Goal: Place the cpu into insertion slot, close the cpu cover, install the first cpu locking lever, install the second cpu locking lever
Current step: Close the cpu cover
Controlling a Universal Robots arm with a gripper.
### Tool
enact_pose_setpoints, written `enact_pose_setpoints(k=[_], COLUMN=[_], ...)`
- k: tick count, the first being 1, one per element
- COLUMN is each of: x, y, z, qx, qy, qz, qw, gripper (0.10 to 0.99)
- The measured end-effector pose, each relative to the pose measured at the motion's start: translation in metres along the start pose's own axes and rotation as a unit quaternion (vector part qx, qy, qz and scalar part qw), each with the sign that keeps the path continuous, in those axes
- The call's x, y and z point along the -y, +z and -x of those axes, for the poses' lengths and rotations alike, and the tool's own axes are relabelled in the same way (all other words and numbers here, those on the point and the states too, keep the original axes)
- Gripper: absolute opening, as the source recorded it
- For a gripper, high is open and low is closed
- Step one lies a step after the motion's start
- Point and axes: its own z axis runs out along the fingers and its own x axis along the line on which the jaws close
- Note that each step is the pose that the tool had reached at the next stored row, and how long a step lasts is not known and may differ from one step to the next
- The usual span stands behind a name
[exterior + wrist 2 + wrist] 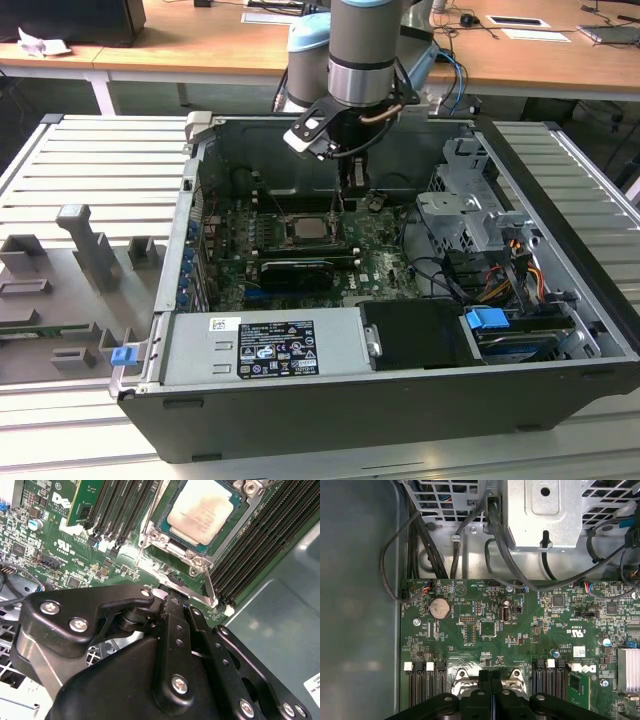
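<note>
Two black fingers [484,680] of the gripper [346,200] are pressed together, low over the green motherboard [470,630] and just beside the insertion slot [172,541]. The cpu [202,510] lies flat in that slot, silver top up.

There is one open computer case [300,425], one green motherboard [520,645], one cpu [202,507], one grey power supply [200,345], one coin battery [440,608], one robot arm [365,40] and one gripper [490,677].
</note>
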Motion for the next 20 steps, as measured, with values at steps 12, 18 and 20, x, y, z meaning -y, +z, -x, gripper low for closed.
enact_pose_setpoints(k=[12, 18, 20], x=[0.0128, 0.0157, 0.0167], y=[0.0029, 0.0047, 0.0049], z=[-0.0001, -0.0001, -0.0001], qx=[-0.0001, -0.0001, -0.0001], qy=[0.0, 0.0, 0.0], qz=[-0.0003, -0.0012, -0.0015], qw=[1.0, 1.0, 1.0], gripper=[0.106, 0.106, 0.106])
